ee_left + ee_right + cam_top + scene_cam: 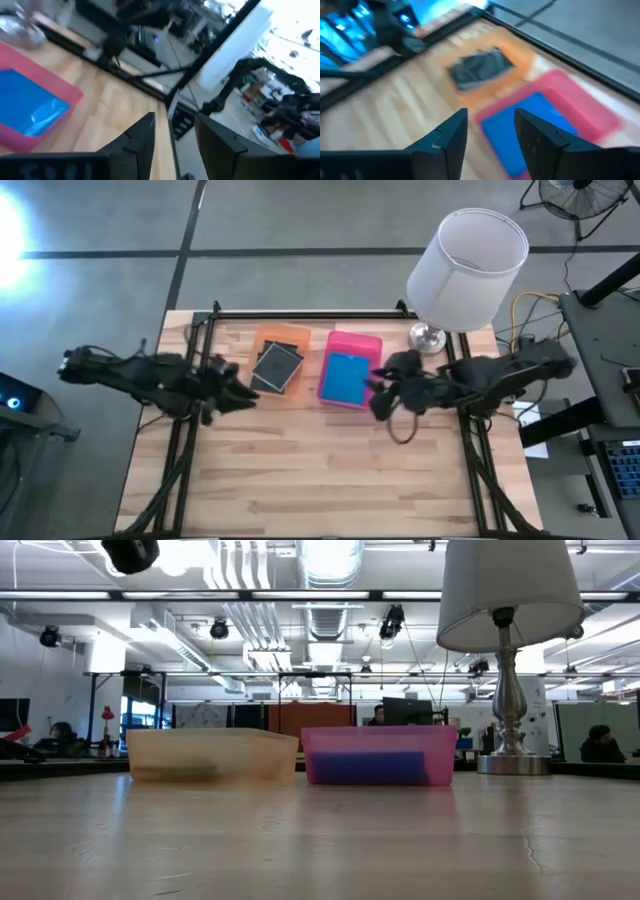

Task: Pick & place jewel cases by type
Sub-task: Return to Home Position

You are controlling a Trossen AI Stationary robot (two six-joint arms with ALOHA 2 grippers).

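Left gripper (174, 119): fingers parted, holding nothing. Seen from above, the dark cases (277, 367) lie flat in the orange tray (285, 332) at its 2 o'clock; they are square and turned cornerwise, so no long axis applies. The blue cases (346, 378) lie flat in the pink tray (356, 340) at 10 o'clock from the right gripper (490, 113), likewise parted and empty. Each arm is nearer its own tray, so the coming move is judged a plain retreat.
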